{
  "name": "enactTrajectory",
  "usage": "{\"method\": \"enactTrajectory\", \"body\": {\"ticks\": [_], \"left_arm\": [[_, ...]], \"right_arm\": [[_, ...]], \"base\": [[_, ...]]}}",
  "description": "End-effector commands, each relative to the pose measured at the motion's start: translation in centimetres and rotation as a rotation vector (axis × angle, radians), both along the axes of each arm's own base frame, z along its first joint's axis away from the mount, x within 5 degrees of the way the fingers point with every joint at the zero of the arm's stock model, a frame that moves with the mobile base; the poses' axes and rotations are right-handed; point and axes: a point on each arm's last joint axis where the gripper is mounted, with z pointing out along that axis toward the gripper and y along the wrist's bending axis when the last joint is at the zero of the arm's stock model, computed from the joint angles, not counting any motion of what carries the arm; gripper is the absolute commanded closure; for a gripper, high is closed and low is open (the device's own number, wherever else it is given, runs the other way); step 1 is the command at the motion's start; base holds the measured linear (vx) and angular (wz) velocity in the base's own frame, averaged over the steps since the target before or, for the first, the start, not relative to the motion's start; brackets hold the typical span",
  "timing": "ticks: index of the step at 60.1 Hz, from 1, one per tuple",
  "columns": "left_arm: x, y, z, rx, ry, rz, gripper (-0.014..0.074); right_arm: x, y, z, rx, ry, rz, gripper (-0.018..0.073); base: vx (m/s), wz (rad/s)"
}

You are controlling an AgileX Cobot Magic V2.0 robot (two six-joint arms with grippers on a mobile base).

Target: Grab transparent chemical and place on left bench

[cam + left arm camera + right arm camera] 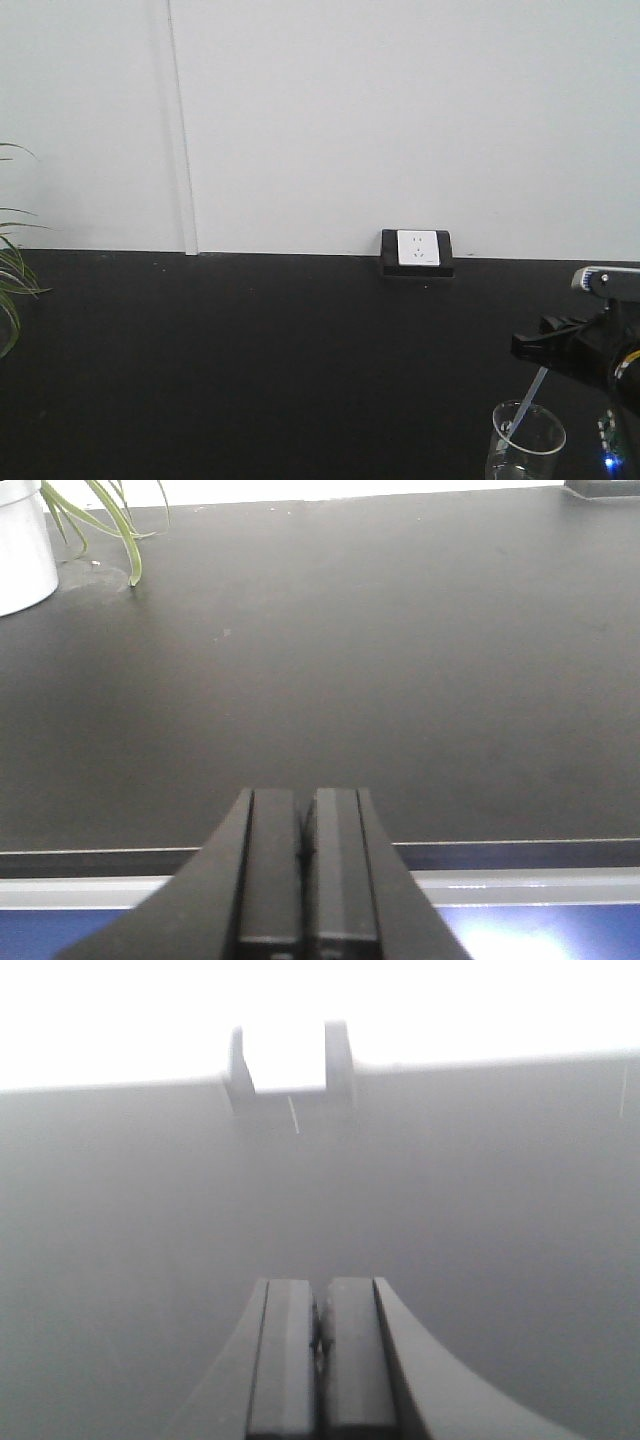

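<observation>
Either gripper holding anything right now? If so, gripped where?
Nothing is held. The left gripper and the right gripper are both shut on nothing in their wrist views. The transparent chemical stands ungripped in the front view.

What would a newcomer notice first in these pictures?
The white wall socket stands out at the back edge of the black worktop. At the front view's lower right, a clear glass beaker holds a pipette, just below the right arm. Green plant leaves poke in at the left edge.

Matte black ribbed jaws; right arm [578,346] black, blue LED [608,463]
</observation>
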Motion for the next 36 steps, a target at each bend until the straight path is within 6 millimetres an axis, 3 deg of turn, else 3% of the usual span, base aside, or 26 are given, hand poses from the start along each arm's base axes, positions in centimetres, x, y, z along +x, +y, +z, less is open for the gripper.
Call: {"method": "enactTrajectory", "body": {"ticks": [1,7,13,24,36], "left_arm": [[-0.1,0.0,0.3,-0.014,-0.081,-0.001,0.0600],[-0.1,0.0,0.3,-0.014,-0.081,-0.001,0.0600],[-0.1,0.0,0.3,-0.014,-0.081,-0.001,0.0600],[-0.1,0.0,0.3,-0.014,-0.081,-0.001,0.0600],[-0.1,0.0,0.3,-0.014,-0.081,-0.001,0.0600]], "right_arm": [[-1.4,-0.1,5.1,-0.013,-0.196,0.011,0.0566],[-4.3,0.4,7.1,-0.028,-0.254,0.036,0.0566],[-8.0,1.6,7.8,-0.086,-0.299,0.112,0.0566],[-14.4,3.1,6.5,-0.133,-0.347,0.228,0.0564],[-18.6,2.4,5.1,-0.131,-0.376,0.226,0.0562]], "base": [[0.00,0.00],[0.00,0.00],[0.00,0.00],[0.00,0.00],[0.00,0.00]]}}
